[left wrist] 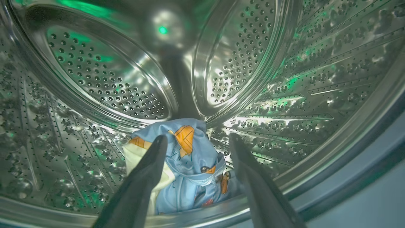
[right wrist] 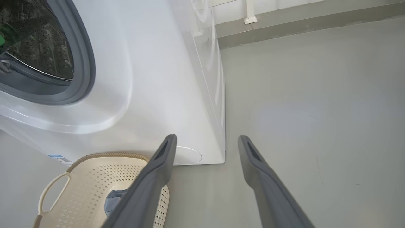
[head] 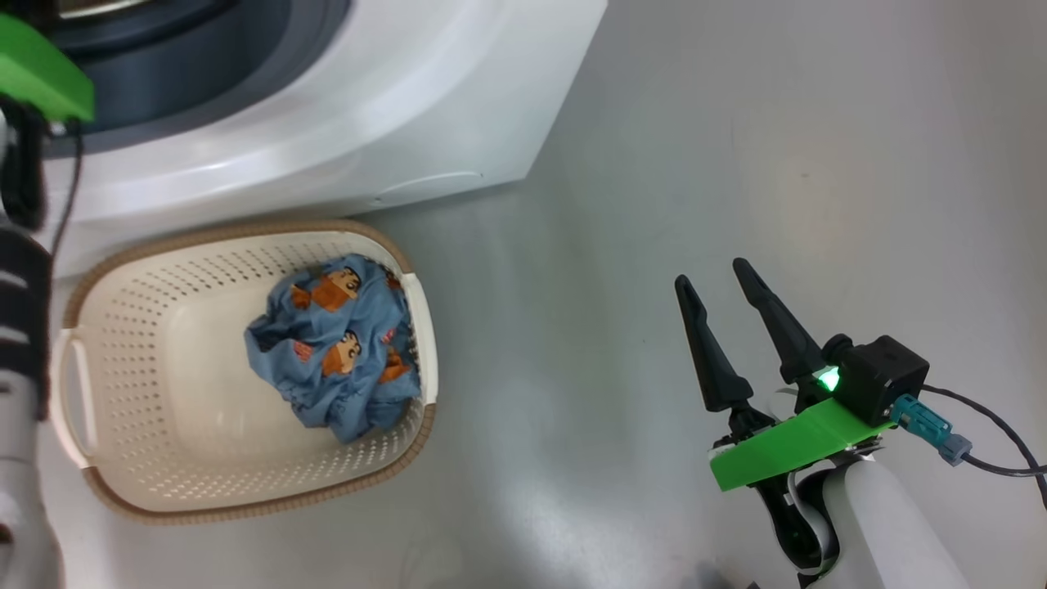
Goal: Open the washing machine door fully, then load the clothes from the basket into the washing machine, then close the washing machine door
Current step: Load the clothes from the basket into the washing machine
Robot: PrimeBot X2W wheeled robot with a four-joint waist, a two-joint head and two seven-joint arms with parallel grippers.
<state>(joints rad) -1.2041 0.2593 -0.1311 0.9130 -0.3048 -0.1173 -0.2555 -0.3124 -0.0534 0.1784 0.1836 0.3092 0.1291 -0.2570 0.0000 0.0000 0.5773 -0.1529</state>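
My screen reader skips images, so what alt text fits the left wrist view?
Inside the washing machine's perforated steel drum, a blue cartoon-print garment and a cream garment lie crumpled at the bottom. The open left gripper frames them between its two dark fingers.

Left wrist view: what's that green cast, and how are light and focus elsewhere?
Left wrist view: green glints and bright glare on the steel drum, fingers soft-edged. Head view: even light, pale sheen on the floor. Right wrist view: sharp, soft sheen on the washing machine.

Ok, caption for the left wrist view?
Open left claw inside the washing machine drum, pointing at a blue garment and a cream garment.
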